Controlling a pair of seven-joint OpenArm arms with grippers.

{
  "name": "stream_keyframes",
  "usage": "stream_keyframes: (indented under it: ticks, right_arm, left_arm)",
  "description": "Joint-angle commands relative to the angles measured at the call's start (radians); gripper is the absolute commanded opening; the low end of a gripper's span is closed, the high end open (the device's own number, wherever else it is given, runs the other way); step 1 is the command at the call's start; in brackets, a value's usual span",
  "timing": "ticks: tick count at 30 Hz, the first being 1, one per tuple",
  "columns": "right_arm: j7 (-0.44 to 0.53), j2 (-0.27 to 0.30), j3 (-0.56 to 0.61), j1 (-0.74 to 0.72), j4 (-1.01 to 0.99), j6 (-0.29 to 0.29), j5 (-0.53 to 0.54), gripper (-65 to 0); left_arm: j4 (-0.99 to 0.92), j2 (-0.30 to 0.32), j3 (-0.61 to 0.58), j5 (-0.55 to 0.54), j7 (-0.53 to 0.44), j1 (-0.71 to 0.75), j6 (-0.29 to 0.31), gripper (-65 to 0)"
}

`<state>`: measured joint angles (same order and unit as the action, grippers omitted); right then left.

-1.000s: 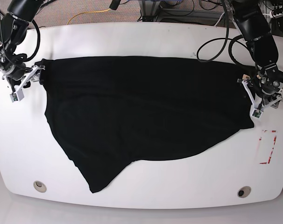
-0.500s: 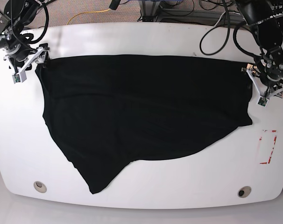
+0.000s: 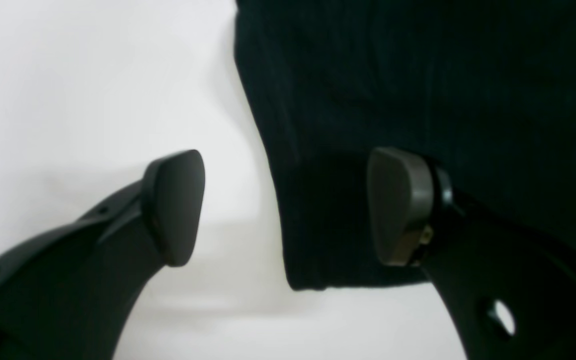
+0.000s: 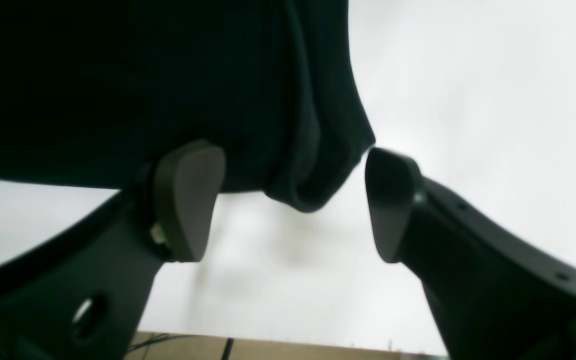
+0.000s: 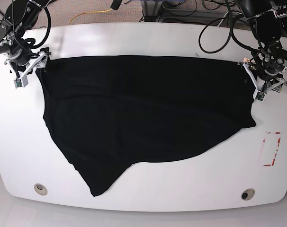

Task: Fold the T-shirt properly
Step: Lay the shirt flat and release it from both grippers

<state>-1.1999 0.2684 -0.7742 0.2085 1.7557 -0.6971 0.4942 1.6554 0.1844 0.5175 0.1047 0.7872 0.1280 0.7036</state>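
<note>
Black T-shirt (image 5: pixel 148 113) spread flat across white desk (image 5: pixel 143 198), print hidden.
Left gripper (image 5: pixel 255 81) poised low at one far corner, right gripper (image 5: pixel 32 66) at the other; both jaws spread wide, straddling cloth edges, gripping nothing.

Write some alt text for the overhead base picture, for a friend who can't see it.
A large black T-shirt lies spread across a white table, its lower edge slanting down to a point at the front left. Two robot arms flank it: the right gripper at the shirt's far left corner and the left gripper at its far right corner, both open.
</note>
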Motion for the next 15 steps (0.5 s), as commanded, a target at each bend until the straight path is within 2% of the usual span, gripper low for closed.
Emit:
stream_keyframes:
  ticks: [1,5,7,15]
  right_arm:
    - [0.016,0.006,-0.004,-0.033,-0.044,-0.001,-0.029,-20.6]
    - [0.048,0.004,-0.004,-0.080,-0.125,-0.001,-0.087,-20.9]
    - [0.055,0.004,-0.004,-0.093,-0.162,-0.001,-0.113,-23.8]
    - [0.068,0.002,-0.004,-0.103,-0.218,-0.001,-0.137,-48.4]
  left_arm:
    - [-0.005,0.000,0.002,-0.009,-0.016,0.000,-0.005,-17.4]
    - [-0.059,0.000,0.002,-0.009,-0.016,-0.001,-0.005,-17.9]
    - [-0.074,-0.003,0.002,-0.009,-0.016,0.002,-0.005,-21.8]
    - [-0.085,0.000,0.005,-0.001,-0.015,0.009,-0.005,-48.2]
